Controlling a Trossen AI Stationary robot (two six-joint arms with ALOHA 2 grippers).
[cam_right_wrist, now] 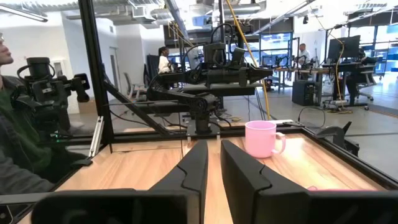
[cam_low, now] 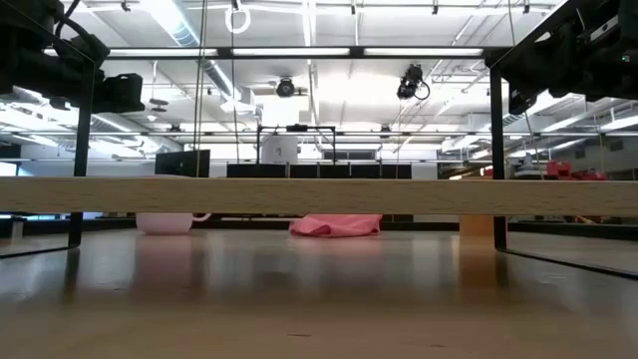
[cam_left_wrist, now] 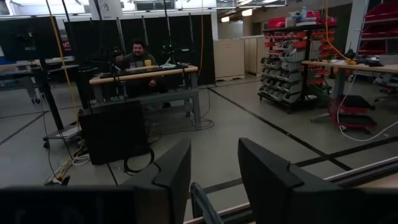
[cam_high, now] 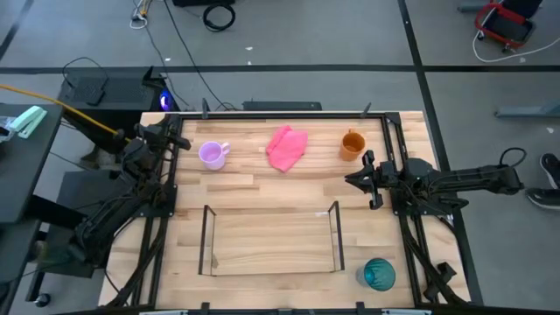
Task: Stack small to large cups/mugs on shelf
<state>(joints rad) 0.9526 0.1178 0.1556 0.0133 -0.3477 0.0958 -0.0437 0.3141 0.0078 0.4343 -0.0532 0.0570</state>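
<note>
We judge the first step is to fetch the smallest vessel, the small lilac ceramic mug with a handle (cam_high: 211,154), standing at the far left of the light wooden surface (cam_high: 262,188). To do it well, our left claw (cam_high: 181,142), hovering just beside it at the surface's left edge, should come down over the rim, clear of the handle. Its fingers stand slightly apart and hold nothing. Our right claw (cam_high: 353,178) waits near the small orange mug with a handle (cam_high: 352,144), fingers parted a little, empty. The teal translucent cup (cam_high: 379,274) stands by the near right corner of the low clear-walled shelf (cam_high: 336,236), outside it. A crumpled pink cloth (cam_high: 286,147) lies between the mugs.
</note>
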